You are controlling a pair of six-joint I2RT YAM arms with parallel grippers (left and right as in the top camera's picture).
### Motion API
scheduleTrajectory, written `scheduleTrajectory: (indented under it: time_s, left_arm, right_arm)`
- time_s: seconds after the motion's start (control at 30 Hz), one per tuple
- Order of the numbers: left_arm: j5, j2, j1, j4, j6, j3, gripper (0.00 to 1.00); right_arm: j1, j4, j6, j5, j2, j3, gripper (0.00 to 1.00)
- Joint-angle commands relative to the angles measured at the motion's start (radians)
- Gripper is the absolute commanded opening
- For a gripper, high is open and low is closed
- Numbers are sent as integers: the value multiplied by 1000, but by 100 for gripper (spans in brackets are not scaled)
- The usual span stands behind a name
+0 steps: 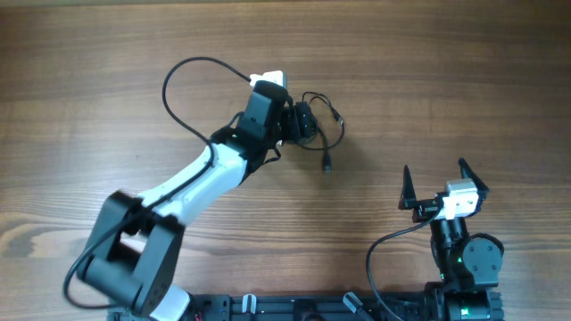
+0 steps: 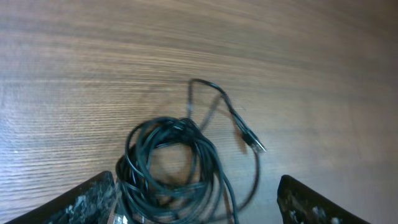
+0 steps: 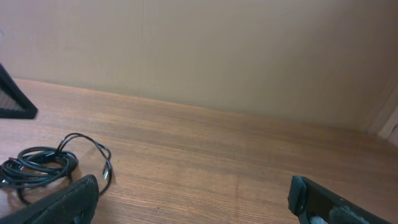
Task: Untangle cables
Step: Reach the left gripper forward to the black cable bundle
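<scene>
Cables (image 2: 171, 168) lie in one coiled tangle at the far centre of the table (image 1: 446, 71). Left jaws stand wide astride it, gripping nothing; right jaws wide and empty, near right. Untangling apparently not yet begun.

My gripper (image 3: 194, 190) is spread wide, one finger (image 3: 62, 202) in each bottom corner, with only bare wooden table (image 3: 249, 149) between them. The cables (image 3: 37, 165) lie bunched in a black coil at lower left, just beyond that finger; contact cannot be judged. One loose loop arcs right and ends in a small plug (image 3: 106, 175). A plain beige wall (image 3: 217, 50) stands behind. There is a dark wedge (image 3: 12, 99) at the left edge, unidentified.
</scene>
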State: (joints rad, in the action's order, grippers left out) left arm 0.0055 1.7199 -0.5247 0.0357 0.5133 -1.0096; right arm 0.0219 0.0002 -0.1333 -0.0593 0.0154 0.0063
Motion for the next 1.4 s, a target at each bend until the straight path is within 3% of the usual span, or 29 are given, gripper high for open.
scheduleTrajectory:
  time_s: [0.0, 0.07, 0.27, 0.3, 0.33, 0.43, 0.5, 0.73, 0.83, 0.97, 1.0, 1.07, 1.1, 1.13, 1.2, 1.33, 1.37]
  left_arm:
    - [-58, 81, -2, -45, 131, -17, 85]
    - [-83, 122, -2, -61, 131, -17, 84]
    - [-123, 217, -2, -72, 130, -17, 62]
    - [-123, 228, -2, -72, 130, -17, 57]
    - [-123, 244, -2, -70, 130, -17, 41]
    - [-125, 253, -1, -56, 123, -17, 12]
    - [-169, 240, 3, -50, 124, -18, 4]
    - [-242, 42, 23, 71, 187, -18, 4]
    - [-318, -78, 24, 228, 462, -18, 4]
    - [-299, -134, 23, 465, 874, -18, 4]
    - [-280, -134, 23, 513, 954, -17, 12]
    - [-240, -129, 23, 586, 1036, -17, 44]
    - [-228, -129, 23, 610, 1036, -17, 65]
    - [-230, -129, 23, 633, 1033, -17, 72]
    - [-232, -129, 25, 638, 924, -17, 75]
    - [-259, -129, 42, 587, 514, -18, 75]
    - [-280, -129, 50, 582, 405, -18, 71]
  right_arm:
    - [3, 2, -10, -2, -8, -1, 100]
    - [3, 2, -10, -2, -8, -1, 100]
    - [3, 2, -9, -2, -8, -1, 100]
    - [3, 2, -10, -2, -8, -1, 100]
    - [3, 2, -10, -2, -8, -1, 100]
    - [3, 2, -10, -2, -8, -1, 100]
    - [3, 2, -10, -2, -8, -1, 100]
    - [3, 2, -10, -2, -8, -1, 100]
    - [3, 2, -10, -2, -8, -1, 100]
    - [3, 2, -10, -2, -8, -1, 100]
    - [3, 2, -10, -2, -8, -1, 100]
    - [3, 2, -10, -2, -8, -1, 100]
    - [3, 2, -10, -2, -8, -1, 100]
    - [3, 2, -10, -2, -8, -1, 100]
    - [3, 2, -9, -2, -8, -1, 100]
    - [3, 2, -9, -2, -8, -1, 100]
    - [3, 2, -10, -2, -8, -1, 100]
